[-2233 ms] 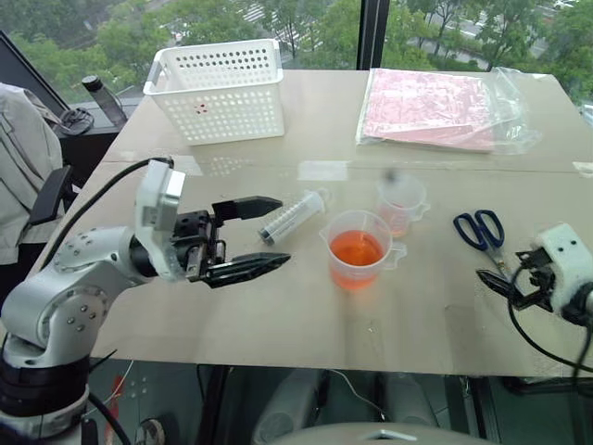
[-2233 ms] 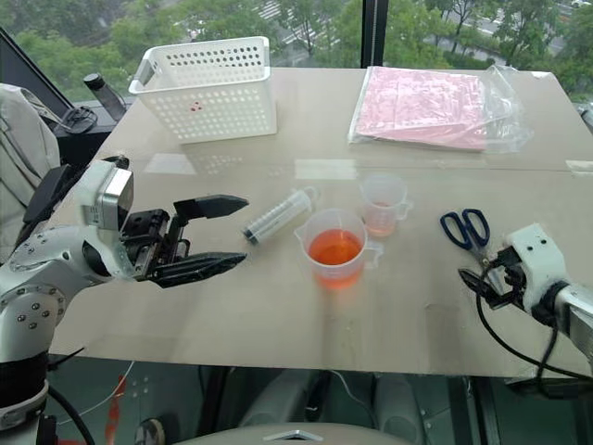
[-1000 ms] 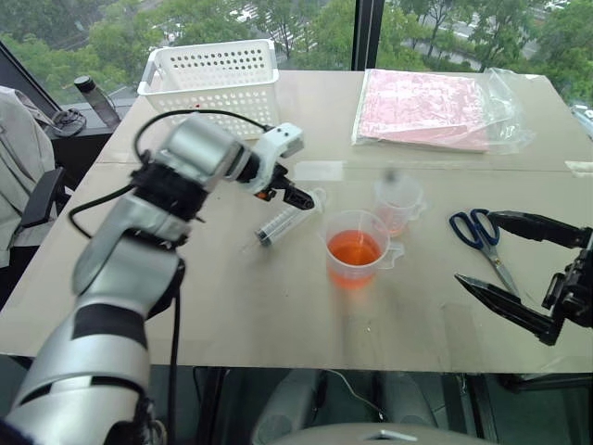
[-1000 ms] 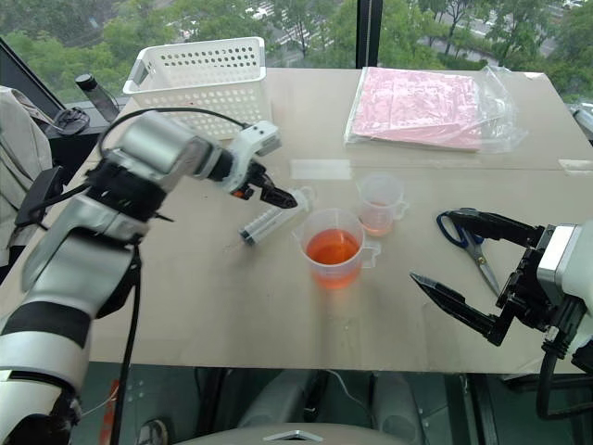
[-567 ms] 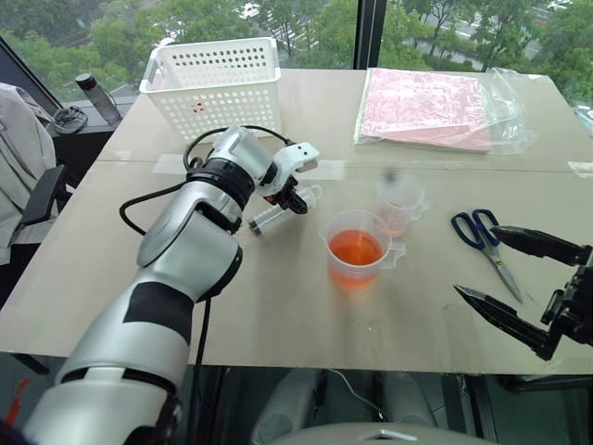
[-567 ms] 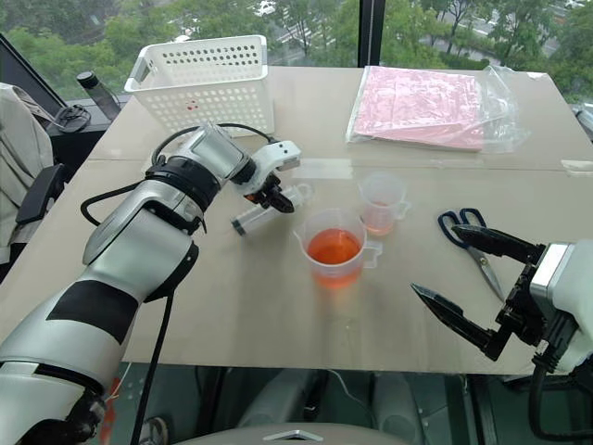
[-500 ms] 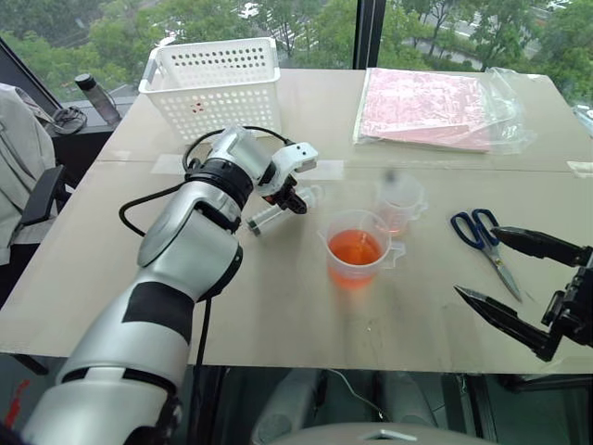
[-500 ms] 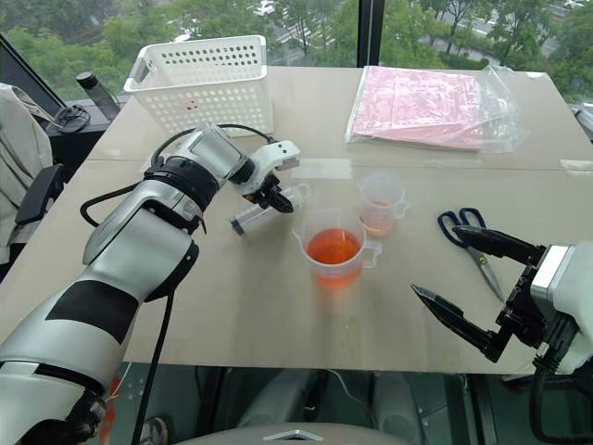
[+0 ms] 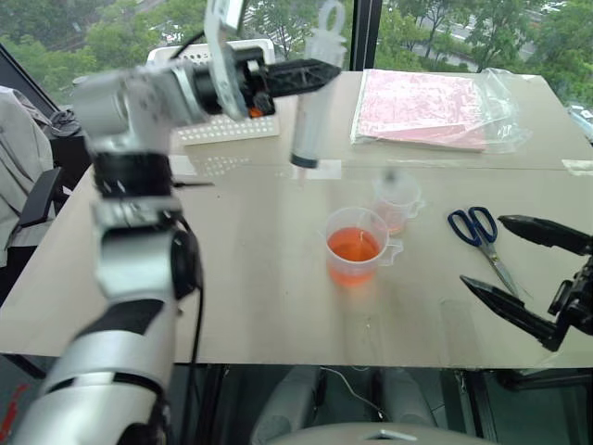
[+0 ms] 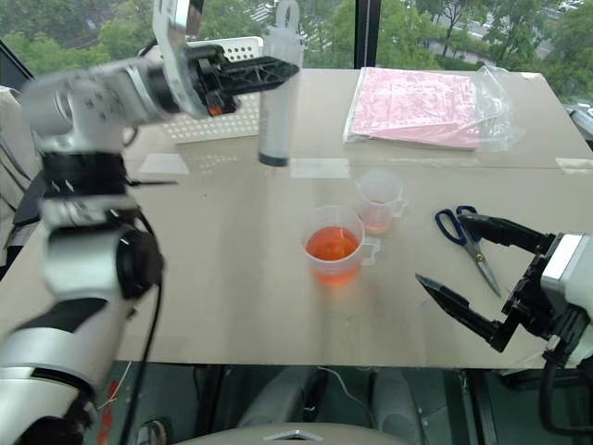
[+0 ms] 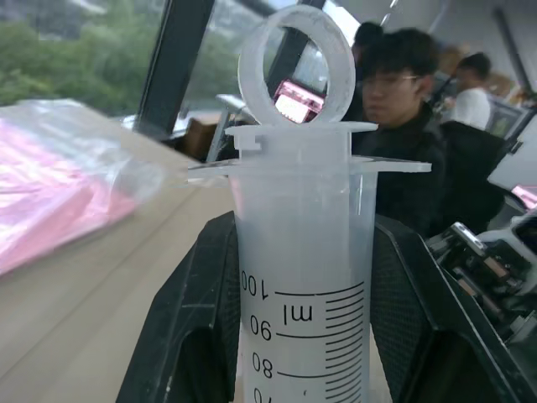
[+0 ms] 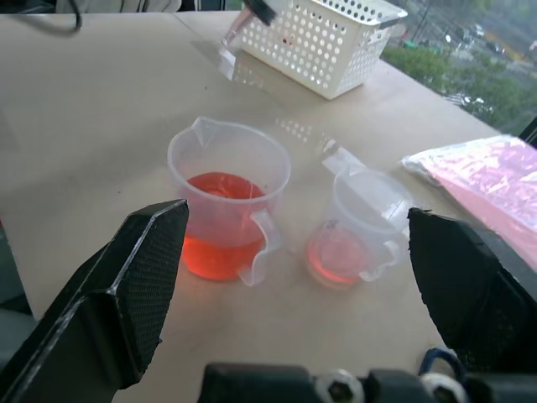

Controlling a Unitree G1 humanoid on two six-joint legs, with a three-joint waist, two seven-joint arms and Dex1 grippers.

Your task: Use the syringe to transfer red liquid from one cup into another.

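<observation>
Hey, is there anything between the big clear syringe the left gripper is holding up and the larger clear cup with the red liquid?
Nothing visible. The large clear plastic syringe hangs upright in the left gripper, above the beige table. Only bare tabletop lies between it and the larger clear plastic cup. The smaller clear cup stands beside, off that path.

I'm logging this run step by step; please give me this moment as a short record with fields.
left end effector: shut on the syringe, lifted above the table, tip down
right end effector: open, holding nothing, near the scissors
larger cup: on table, red liquid inside
smaller cup: behind the larger, a little red liquid at its bottom
also on table: white basket, pink bag
</observation>
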